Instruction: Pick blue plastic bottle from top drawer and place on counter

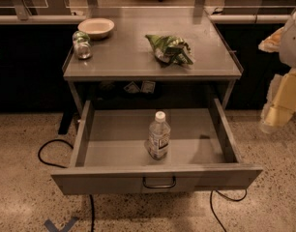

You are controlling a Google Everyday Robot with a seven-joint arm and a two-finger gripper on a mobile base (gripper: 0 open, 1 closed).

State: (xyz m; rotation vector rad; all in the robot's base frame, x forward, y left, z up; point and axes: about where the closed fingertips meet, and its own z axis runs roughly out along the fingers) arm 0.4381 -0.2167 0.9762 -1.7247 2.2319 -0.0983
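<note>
Blue plastic bottle [159, 138] upright in top drawer [224, 135]
We spot gripper [275, 114] at 3 o'clock; grip: open, empty.

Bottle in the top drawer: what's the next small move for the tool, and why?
Probably swing the tool left, over the open top drawer and above the blue plastic bottle. The bottle stands upright near the drawer's middle, untouched, while the tool hangs at the right edge of the view, outside the drawer's right wall.
</note>
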